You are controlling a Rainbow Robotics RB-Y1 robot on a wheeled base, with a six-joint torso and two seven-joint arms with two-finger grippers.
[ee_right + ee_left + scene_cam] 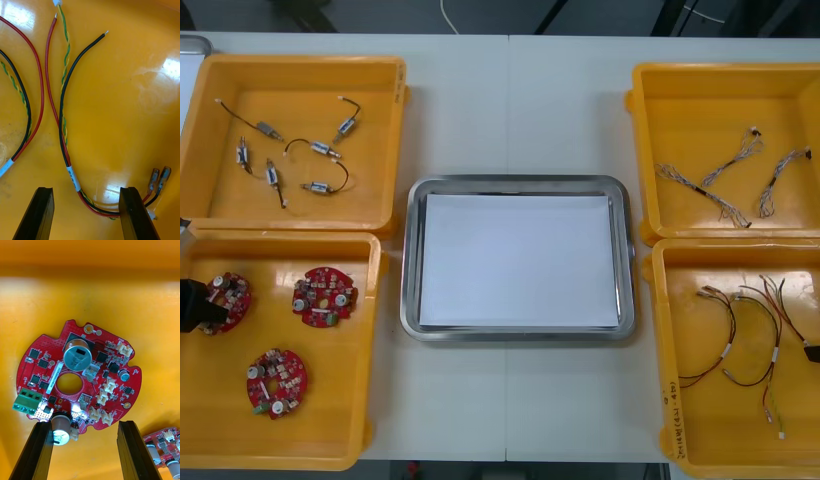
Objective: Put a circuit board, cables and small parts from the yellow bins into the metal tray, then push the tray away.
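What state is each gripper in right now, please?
Left gripper: open, over a circuit board, holding nothing.
Right gripper: open, over a red and black cable, holding nothing.

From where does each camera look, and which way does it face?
Front view: above the arms, facing steeply down at table, metal tray, yellow bins; left end effector and right end effector at its side edges.
Left wrist view: on the left wrist, facing down at a circuit board under its open fingers.
Right wrist view: on the right wrist, facing down at a cable, fingers open.
Shared: front and left wrist views both show that circuit board.
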